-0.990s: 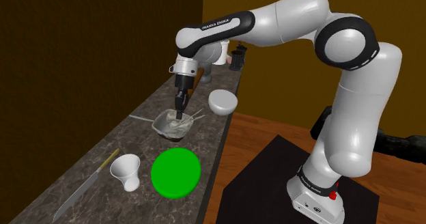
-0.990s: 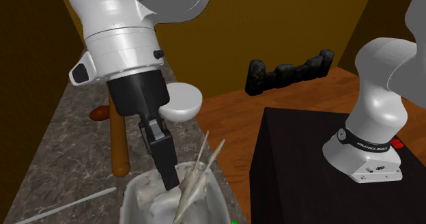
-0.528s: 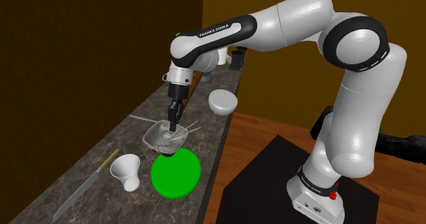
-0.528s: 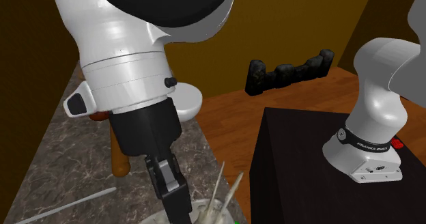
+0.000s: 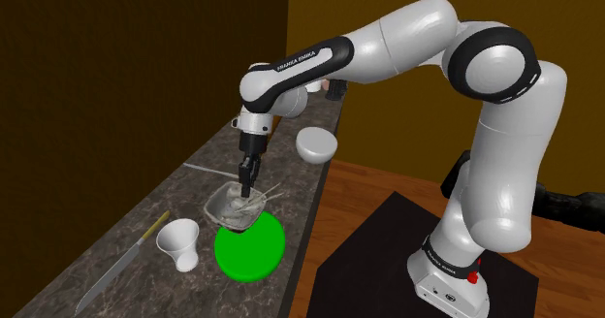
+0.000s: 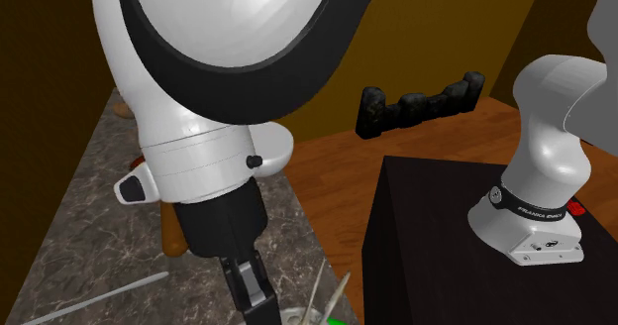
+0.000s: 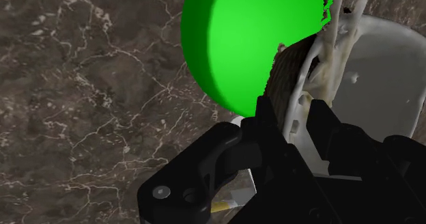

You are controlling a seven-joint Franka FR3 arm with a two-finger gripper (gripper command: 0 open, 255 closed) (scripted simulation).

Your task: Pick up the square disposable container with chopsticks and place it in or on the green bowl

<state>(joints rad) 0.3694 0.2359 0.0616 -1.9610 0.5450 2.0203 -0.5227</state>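
Observation:
The square whitish container (image 5: 231,209) hangs tilted just above the dark marble counter, over the far rim of the flat green bowl (image 5: 252,253). Its chopsticks (image 5: 272,192) stick out toward the counter's edge. My gripper (image 5: 246,184) comes down from above and is shut on the container's rim. In the wrist view my black fingers (image 7: 273,130) clasp the container's (image 7: 372,79) wall, with the green bowl (image 7: 252,38) just beyond it. In the second exterior view the gripper (image 6: 253,291) reaches down beside the chopsticks (image 6: 319,291).
A white cup (image 5: 179,243) stands by the green bowl, with a knife (image 5: 121,268) beyond it. A white bowl (image 5: 316,144) sits farther along the counter. A brown wooden handle (image 6: 173,236) lies behind the hand. The counter's edge (image 5: 301,229) drops to a wooden floor.
The gripper has lifted the container and carried it toward the shoulder view's lower left, from just beyond the green bowl to its far rim. The container now tilts.

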